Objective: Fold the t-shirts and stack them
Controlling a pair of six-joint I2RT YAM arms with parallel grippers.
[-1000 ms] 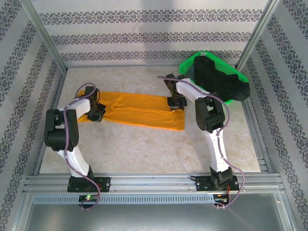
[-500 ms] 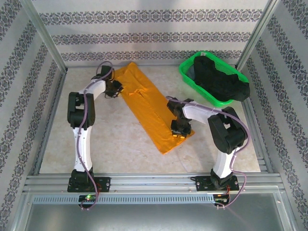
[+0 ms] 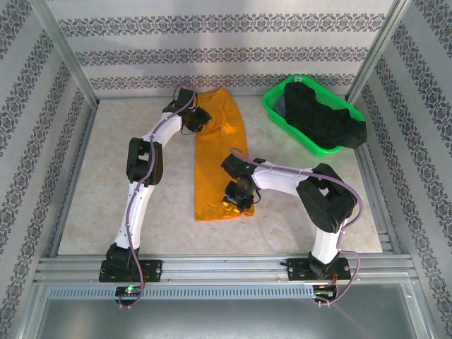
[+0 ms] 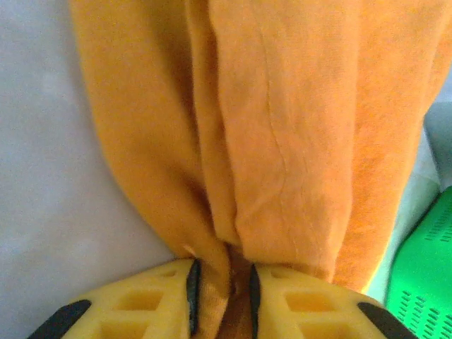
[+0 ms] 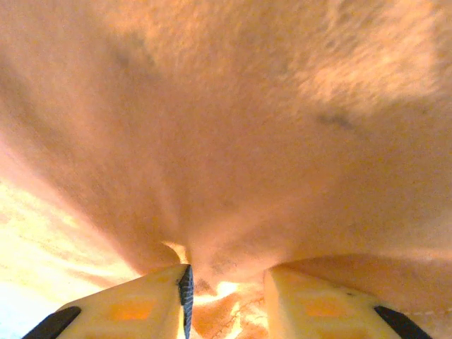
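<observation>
The orange t-shirt [image 3: 215, 162] lies folded into a long strip that runs from the far wall toward me. My left gripper [image 3: 200, 120] is at its far end; in the left wrist view the jaws [image 4: 222, 289] stand a little apart around a bunched fold of the orange t-shirt [image 4: 282, 127]. My right gripper [image 3: 236, 200] sits at the near right corner of the strip. In the right wrist view the orange cloth [image 5: 226, 106] puckers into the gap of that gripper [image 5: 226, 289], whose jaws stand a little apart around it. The black t-shirt [image 3: 325, 116] lies heaped in the basket.
The green mesh basket [image 3: 268, 107] stands at the far right, close to the strip's far end; its corner [image 4: 424, 282] is beside my left gripper. Patterned walls and metal posts enclose the table [image 3: 106, 205]. Bare tabletop lies left of the shirt.
The orange strip has swung from lying crosswise to lying lengthwise. My left gripper carried its end to the far side; my right gripper brought the other end toward me and leftward.
</observation>
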